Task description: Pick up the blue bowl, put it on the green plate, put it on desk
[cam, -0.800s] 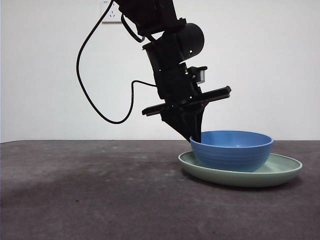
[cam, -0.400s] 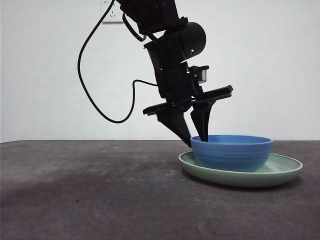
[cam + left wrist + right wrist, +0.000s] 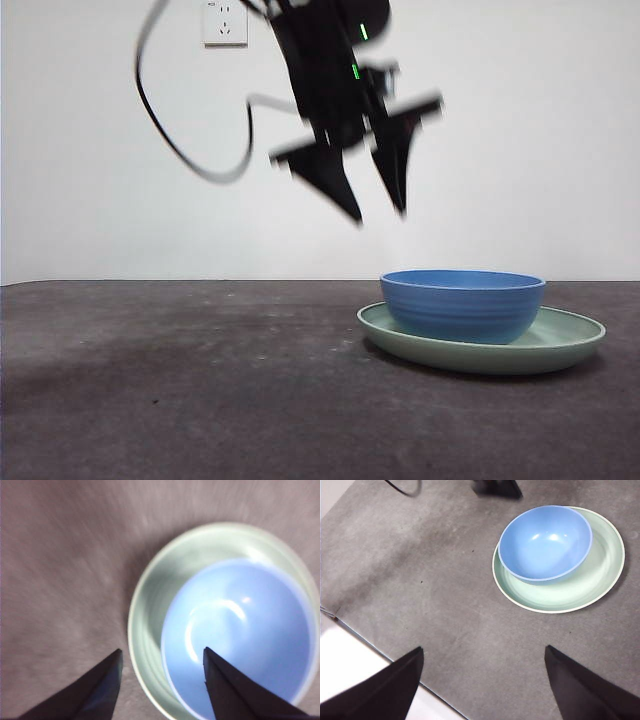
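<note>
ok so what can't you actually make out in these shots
- Left gripper: motion-blurred in the front view; its detail is lost.
- Blue bowl: its base is hidden behind the green plate rim in the front view.
- Left wrist view: wholly blurred, and the picture edges cut off the plate.

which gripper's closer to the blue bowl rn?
Left. The left gripper hangs open just above the blue bowl on the green plate. The right gripper is open, high and farther off.

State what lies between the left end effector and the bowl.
Nothing: in the front view only bare wall shows between the left end effector and the bowl.
</note>
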